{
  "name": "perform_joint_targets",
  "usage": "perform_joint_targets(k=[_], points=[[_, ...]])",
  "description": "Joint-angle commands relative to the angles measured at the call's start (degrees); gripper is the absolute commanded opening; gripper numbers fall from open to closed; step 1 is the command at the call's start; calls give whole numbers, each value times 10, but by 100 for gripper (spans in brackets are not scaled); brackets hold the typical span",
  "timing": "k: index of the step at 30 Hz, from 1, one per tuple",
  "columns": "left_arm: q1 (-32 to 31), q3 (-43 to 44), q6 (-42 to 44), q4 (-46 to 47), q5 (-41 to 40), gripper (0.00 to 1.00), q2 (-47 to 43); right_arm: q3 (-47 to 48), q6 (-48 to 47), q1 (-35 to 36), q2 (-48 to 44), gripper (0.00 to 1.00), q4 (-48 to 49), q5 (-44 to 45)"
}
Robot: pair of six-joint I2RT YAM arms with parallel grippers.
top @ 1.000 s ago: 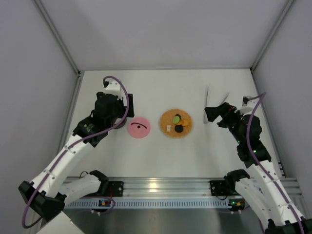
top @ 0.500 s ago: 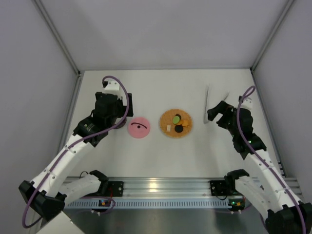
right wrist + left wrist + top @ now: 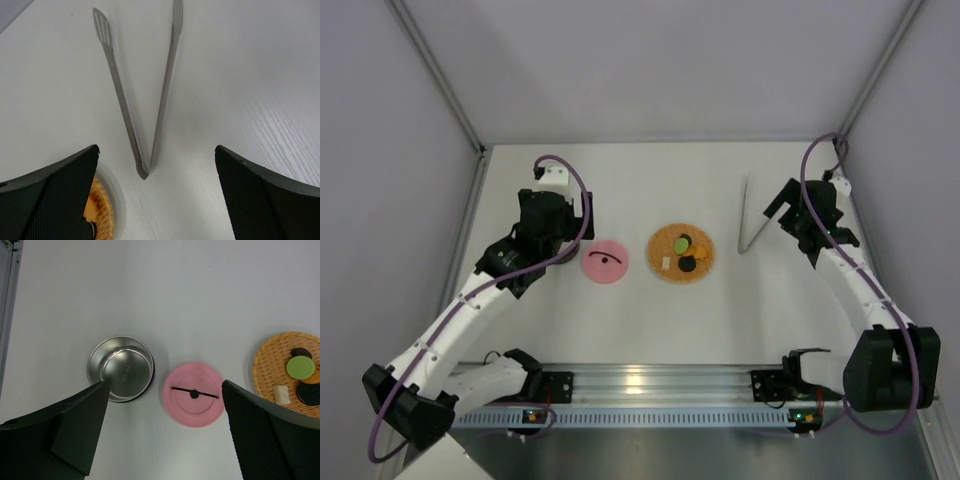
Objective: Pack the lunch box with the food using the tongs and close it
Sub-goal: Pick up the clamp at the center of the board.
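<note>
Lunch box (image 3: 120, 368) uncovered, lid (image 3: 195, 394) beside, perhaps five food pieces (image 3: 300, 367) on plate (image 3: 261, 365)

You lose one tongs (image 3: 163, 95) tip past the right wrist view's top edge; the orange plate (image 3: 265, 365) runs off the left wrist view's side.

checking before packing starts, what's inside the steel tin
Nothing: the left wrist view looks straight into the steel tin and shows only its bare shiny floor. The pink lid lies beside it. In the top view the left arm covers the tin.
</note>
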Motion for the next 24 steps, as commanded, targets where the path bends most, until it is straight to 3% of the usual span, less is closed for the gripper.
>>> perform_joint_targets(k=[1, 12, 24], points=[[-2, -3, 5, 16, -10, 99, 3, 41, 10, -31, 27, 97, 1, -5], [-1, 1, 3, 12, -10, 99, 0, 81, 10, -73, 144, 92, 15, -24], [-1, 0, 4, 11, -14, 99, -2, 185, 23, -72, 282, 78, 2, -39]])
